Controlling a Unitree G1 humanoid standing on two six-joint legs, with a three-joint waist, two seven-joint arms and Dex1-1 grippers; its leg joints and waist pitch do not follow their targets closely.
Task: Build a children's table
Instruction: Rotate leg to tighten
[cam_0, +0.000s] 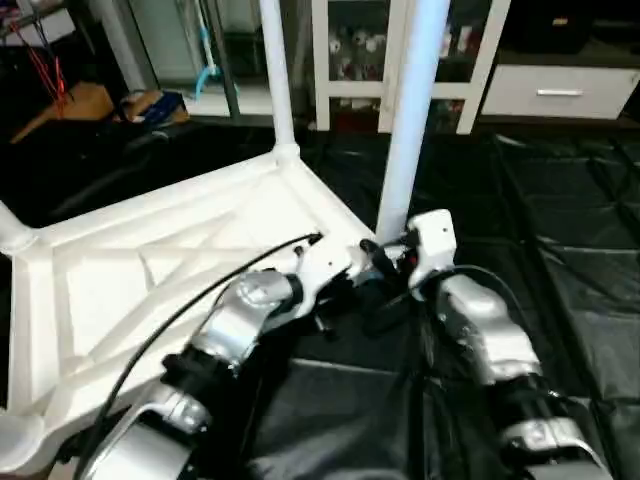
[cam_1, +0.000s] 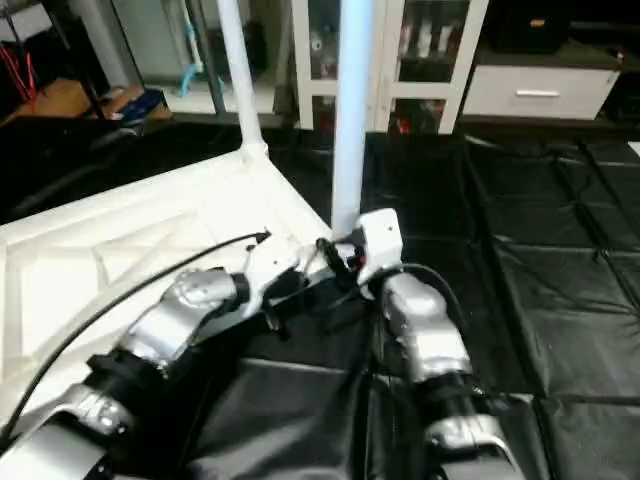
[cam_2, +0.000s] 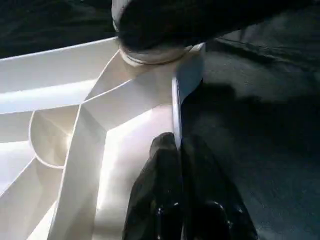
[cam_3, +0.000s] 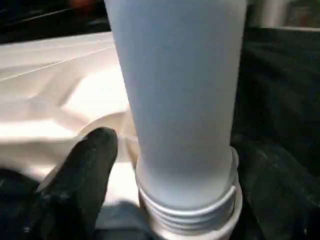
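The white table top (cam_0: 150, 270) lies upside down on the black floor sheet (cam_0: 560, 250), ribs up, with one leg (cam_0: 275, 70) standing in the far corner socket and another leg (cam_0: 410, 120) rising from the near corner beside both arms; the left hand (cam_2: 177, 165) is closed on the thin rim of the top close to that corner, its fingers (cam_2: 150, 185) pinching the edge from both sides; the right hand (cam_3: 165, 195) sits at the base of the near leg with one black finger (cam_3: 85, 170) beside it, and I cannot tell whether it actually clamps the leg; in the right wrist view several threads show above the socket collar, so the leg seems not fully seated; the likely trouble is cross-threading if the leg tilts while turned, or the leg wobbling loose if turning stops short; the rim pinch is narrow, so the top could slip and spin with the leg; a third stub (cam_0: 12, 232) shows at the left corner.
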